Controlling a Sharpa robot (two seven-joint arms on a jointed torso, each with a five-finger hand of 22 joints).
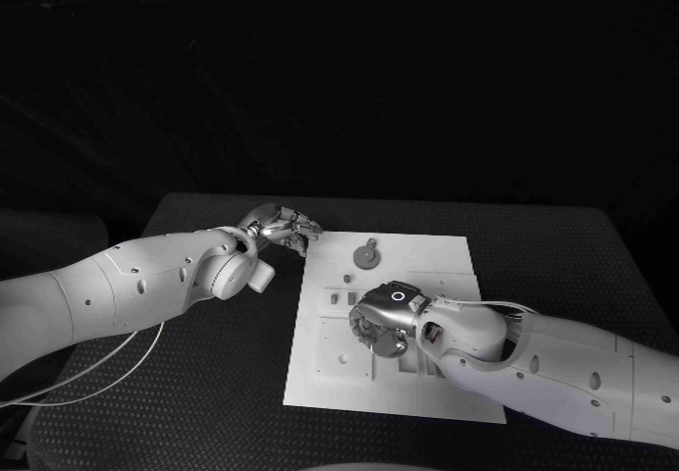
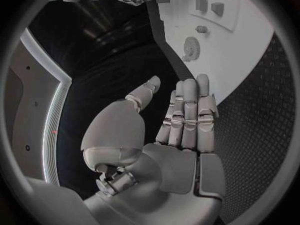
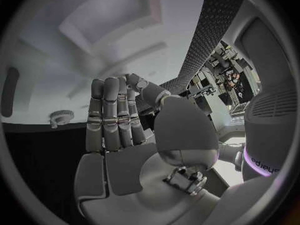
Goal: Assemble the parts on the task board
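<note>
The task board [image 1: 425, 257] lies flat in the middle of the black worktop [image 1: 212, 392], its long side running away from the robot. A round grey part [image 1: 367, 256] with a small tab rests on the board's far end, apart from both hands. In the left wrist view a toothed, gear-like part [image 2: 191, 48] sits on the board beyond the fingertips [image 2: 202, 80], not touching them.

The left hand [image 1: 281, 229] hovers just off the board's far left corner, over the worktop. Its fingers are straight and side by side, thumb set apart, and it holds nothing.

The right hand [image 1: 382, 319] is over the middle of the board, palm down above the recessed slots. In its wrist view the fingers [image 3: 103, 116] are extended and close together, thumb alongside, with nothing between them. A small gear part [image 3: 60, 116] lies on the board beside that hand, clear of the fingers.
</note>
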